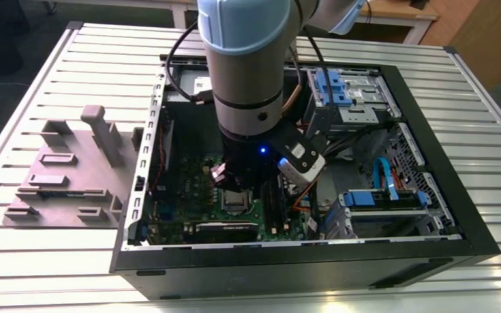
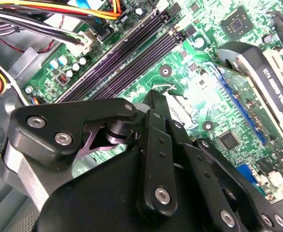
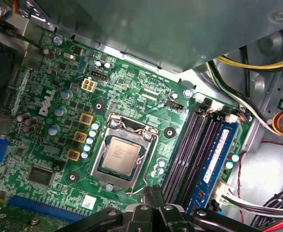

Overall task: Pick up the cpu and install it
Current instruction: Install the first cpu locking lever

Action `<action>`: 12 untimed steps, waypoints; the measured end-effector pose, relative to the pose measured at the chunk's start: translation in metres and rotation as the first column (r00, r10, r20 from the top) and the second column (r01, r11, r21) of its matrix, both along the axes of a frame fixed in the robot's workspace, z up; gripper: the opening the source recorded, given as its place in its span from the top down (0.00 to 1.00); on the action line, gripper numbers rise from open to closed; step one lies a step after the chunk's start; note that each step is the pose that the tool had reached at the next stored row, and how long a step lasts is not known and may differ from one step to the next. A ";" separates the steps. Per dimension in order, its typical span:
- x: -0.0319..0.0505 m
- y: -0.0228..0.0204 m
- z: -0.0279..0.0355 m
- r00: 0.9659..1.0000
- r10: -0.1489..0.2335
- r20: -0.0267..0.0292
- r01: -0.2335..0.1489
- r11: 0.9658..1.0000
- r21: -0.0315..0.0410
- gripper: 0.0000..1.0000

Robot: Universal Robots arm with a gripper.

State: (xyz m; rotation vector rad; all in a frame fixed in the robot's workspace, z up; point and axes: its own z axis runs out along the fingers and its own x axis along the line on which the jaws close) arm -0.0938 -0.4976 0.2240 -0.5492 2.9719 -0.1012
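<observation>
Cpu (image 3: 123, 154) already seated in socket frame (image 3: 124, 150) mid-motherboard (image 3: 44, 159), inside open case (image 1: 425, 117). Install step looks near done. Gripper (image 3: 150, 193) just beside socket edge, fingers together, holding nothing. First wrist view gives the chip; second wrist view mostly gripper linkage, socket washed out by glare.

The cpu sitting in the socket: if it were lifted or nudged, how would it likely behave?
The cpu looks thin, flat and rigid, so it probably won't flex or roll. Its smooth metal top seems slippery and offers little edge to grip. Lying inside the socket frame, a sideways push would likely be blocked.
</observation>
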 end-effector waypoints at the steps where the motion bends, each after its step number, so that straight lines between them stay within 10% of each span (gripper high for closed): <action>1: 0.0000 0.0000 0.0000 1.000 0.000 0.000 0.000 1.000 0.000 0.90; 4: 0.0001 0.0001 0.0000 1.000 0.000 -0.006 0.000 1.000 -0.002 0.90; 9: 0.0021 0.0000 -0.0005 0.996 0.000 -0.093 0.000 1.000 -0.004 0.90; 12: 0.0023 0.0000 -0.0005 0.994 0.000 -0.109 0.000 1.000 -0.004 0.90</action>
